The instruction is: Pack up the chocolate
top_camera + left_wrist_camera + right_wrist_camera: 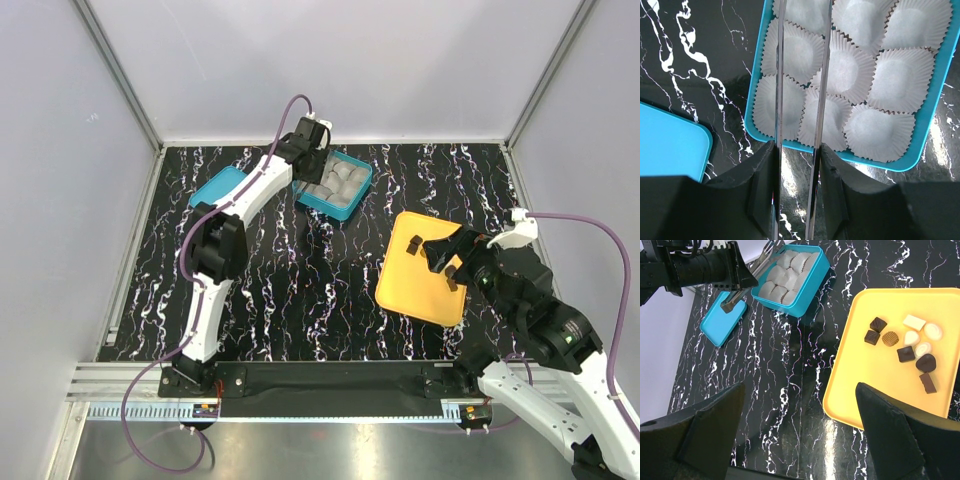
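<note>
The chocolate (905,342), several dark and pale pieces, lies on the far right part of the yellow tray (865,375). My right gripper (799,390) hangs open and empty above the tray. Paper cups (850,65) fill the teal box (920,150), and I see no chocolate in them. My left gripper (799,155) is partly open around metal tongs (822,75). The tong blades reach out over the box's near-left cups and run out of the top of the left wrist view.
A teal lid (218,187) lies flat on the table left of the teal box (335,185). The black marbled table (300,280) is walled in by grey panels at the back and both sides.
</note>
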Robot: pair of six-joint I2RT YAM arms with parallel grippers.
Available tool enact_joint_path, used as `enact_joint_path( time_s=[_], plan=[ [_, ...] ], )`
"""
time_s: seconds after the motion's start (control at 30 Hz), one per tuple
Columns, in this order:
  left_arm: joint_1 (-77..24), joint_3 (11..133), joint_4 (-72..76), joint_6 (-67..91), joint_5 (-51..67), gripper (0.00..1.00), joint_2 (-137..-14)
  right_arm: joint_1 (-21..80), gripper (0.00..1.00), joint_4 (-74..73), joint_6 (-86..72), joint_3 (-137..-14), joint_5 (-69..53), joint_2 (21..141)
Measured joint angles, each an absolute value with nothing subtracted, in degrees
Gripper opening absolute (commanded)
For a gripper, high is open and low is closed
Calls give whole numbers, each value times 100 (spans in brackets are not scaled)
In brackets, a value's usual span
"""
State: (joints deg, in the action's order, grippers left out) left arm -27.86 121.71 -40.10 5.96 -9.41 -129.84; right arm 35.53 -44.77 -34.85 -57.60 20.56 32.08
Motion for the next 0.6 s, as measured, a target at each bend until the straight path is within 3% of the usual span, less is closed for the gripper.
enact_joint_path(
  time_s=[0.6],
  plan=[
    [-2786,12025,-3927,580,-943,47,-13013,3553,100,-4436,-3409,-5760,2158,3242]
  ],
)
